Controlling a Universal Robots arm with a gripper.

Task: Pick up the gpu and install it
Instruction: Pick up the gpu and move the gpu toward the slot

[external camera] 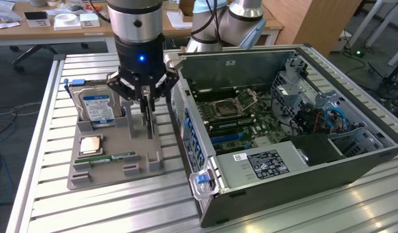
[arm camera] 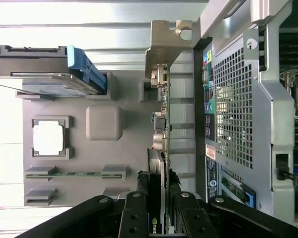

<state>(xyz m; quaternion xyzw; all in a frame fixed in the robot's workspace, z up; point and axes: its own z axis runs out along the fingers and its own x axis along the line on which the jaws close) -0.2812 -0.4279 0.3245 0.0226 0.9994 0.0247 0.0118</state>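
Clamping the upright gpu, the hand sits over the tray; wrist view reveals its silver bracket

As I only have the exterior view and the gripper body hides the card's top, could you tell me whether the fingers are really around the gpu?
Observer: Yes; the wrist view shows the gripper shut on the gpu, one finger on each face.
Operator: Thank you. Where along the card?
Observer: On its thicker dark part, away from the silver bracket, which stands at the hard drive's end of the grey holder.
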